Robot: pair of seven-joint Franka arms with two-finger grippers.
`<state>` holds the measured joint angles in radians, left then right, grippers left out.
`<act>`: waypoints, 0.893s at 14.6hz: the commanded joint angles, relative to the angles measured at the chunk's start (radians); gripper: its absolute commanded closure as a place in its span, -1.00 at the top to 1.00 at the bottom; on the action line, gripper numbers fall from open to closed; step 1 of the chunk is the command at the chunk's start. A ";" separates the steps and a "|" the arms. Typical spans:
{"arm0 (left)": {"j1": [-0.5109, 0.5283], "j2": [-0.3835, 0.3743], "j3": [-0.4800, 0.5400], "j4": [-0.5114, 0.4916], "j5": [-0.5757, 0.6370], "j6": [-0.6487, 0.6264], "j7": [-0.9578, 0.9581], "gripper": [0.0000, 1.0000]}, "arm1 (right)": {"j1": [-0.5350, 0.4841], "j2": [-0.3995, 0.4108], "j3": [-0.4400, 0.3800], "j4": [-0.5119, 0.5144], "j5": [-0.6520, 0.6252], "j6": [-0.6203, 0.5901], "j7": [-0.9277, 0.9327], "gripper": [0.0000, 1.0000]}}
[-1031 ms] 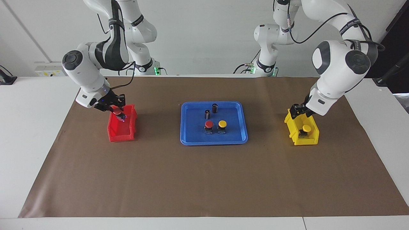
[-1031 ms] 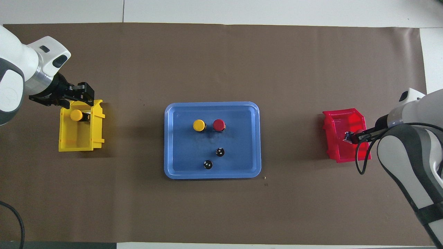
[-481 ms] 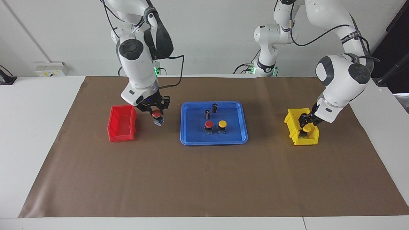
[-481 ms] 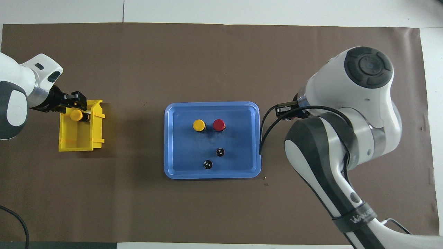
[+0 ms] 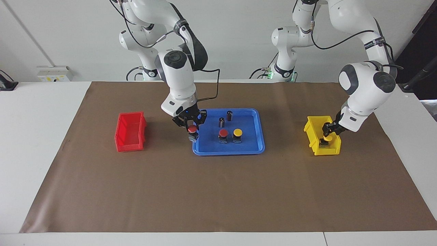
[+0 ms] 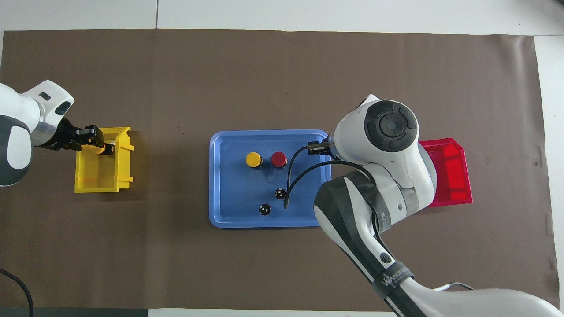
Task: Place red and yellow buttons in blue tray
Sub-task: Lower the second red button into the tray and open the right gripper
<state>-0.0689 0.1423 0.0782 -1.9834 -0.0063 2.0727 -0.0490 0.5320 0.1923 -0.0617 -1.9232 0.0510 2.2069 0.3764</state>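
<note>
Buttons [image 5: 230,135] in blue tray [image 5: 254,147]

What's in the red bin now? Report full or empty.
Empty. The red bin shows only its bare red floor; the right gripper holds a red button over the blue tray's edge.

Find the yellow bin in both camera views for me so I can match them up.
Facing view: the yellow bin sits at the picture's right, under the left gripper.
Overhead view: the yellow bin sits at the picture's left.
Shared landmark: the blue tray, mid-table in both.
</note>
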 commanded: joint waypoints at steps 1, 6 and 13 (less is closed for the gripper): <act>0.020 -0.015 -0.008 -0.041 0.023 0.053 0.008 0.19 | 0.028 0.019 -0.004 -0.007 -0.002 0.028 0.030 -0.43; 0.006 -0.012 -0.009 -0.049 0.023 0.058 -0.005 0.19 | 0.033 0.030 -0.004 -0.049 -0.002 0.079 0.026 -0.43; 0.004 0.008 -0.011 -0.052 0.023 0.073 -0.018 0.12 | 0.054 0.076 0.002 -0.050 -0.002 0.125 0.029 -0.38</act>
<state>-0.0625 0.1582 0.0706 -2.0149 -0.0061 2.1206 -0.0500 0.5829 0.2593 -0.0610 -1.9654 0.0510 2.3019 0.3918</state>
